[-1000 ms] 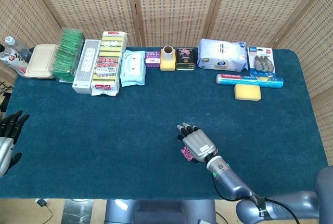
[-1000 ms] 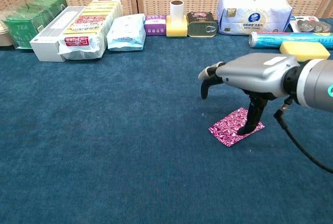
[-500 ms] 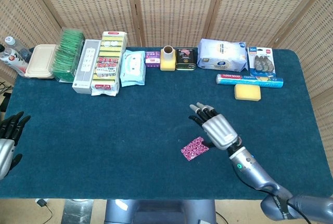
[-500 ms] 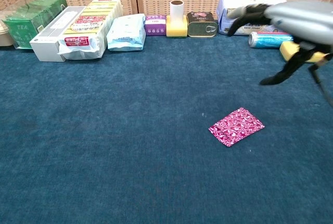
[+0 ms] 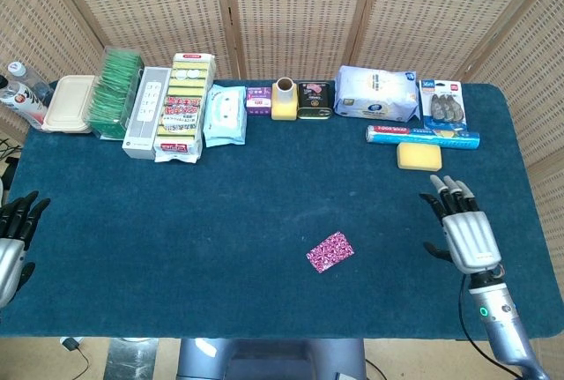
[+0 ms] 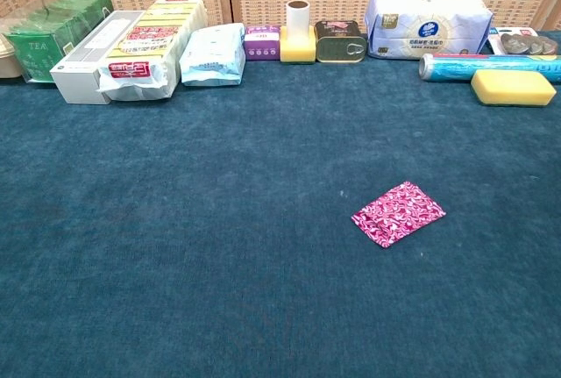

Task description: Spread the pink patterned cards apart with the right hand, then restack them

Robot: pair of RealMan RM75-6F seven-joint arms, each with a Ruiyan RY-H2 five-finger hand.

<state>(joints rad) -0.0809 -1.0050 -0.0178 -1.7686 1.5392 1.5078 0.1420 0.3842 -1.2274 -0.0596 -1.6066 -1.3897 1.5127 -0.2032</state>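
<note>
1. Here, in the head view, the pink patterned cards [image 5: 330,251] lie as one tidy stack, turned at an angle, on the blue worktop [image 5: 176,221] a little right of centre in the lower half of the frame.
2. The right hand [image 5: 463,232] is at the lower right, well apart from the cards, back upward, fingers [image 5: 451,189] extended and slightly spread, holding nothing.
3. The left hand [image 5: 12,235] shows at the lower left edge of the frame, dark fingers apart and empty, beside the worktop's edge.
4. Along the top edge of the worktop runs a row of goods: a green packet stack [image 5: 117,91] at upper left, a yellow-and-red package [image 5: 184,107], a pale blue wipes pack [image 5: 225,115], a yellow holder with a roll [image 5: 284,99], a dark tin [image 5: 315,100] and a white tissue pack [image 5: 376,93].
5. At upper right a foil roll [image 5: 423,136] lies just above a yellow sponge [image 5: 419,156].
6. In the chest view, the cards [image 6: 398,213] sit right of centre, low in the frame, flat on the blue cloth with bare cloth on every side.
7. Neither hand shows in this view.
8. The same row fills the top of this frame, with the sponge [image 6: 513,86] at the far right just below the foil roll [image 6: 486,65].
</note>
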